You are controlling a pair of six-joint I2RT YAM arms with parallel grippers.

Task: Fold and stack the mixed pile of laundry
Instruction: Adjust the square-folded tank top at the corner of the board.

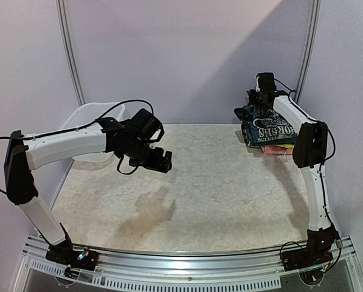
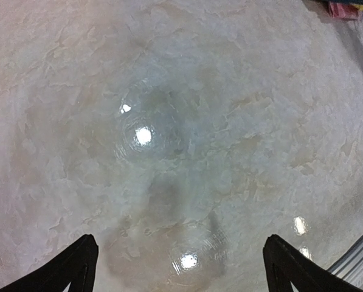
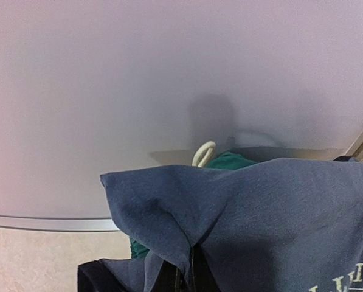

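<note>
The mixed laundry pile (image 1: 267, 131) lies at the table's far right corner, against the back wall. Its top garment is a navy T-shirt (image 1: 273, 129) with white print. My right gripper (image 1: 264, 104) is above the pile's back edge, shut on a pinched fold of the navy T-shirt (image 3: 260, 213). In the right wrist view, the fold rises from the shut right gripper (image 3: 187, 277). Teal shorts (image 3: 230, 161) and their white drawstring (image 3: 203, 153) peek out behind it. My left gripper (image 1: 163, 159) hovers open over the bare table, its black fingers (image 2: 78, 261) wide apart.
A white plastic tub (image 1: 87, 115) stands at the back left, behind the left arm. A pink cloth (image 1: 275, 149) sticks out under the pile. The marbled table top (image 2: 181, 121) spreads below the left gripper. The back wall (image 3: 169, 73) rises just behind the pile.
</note>
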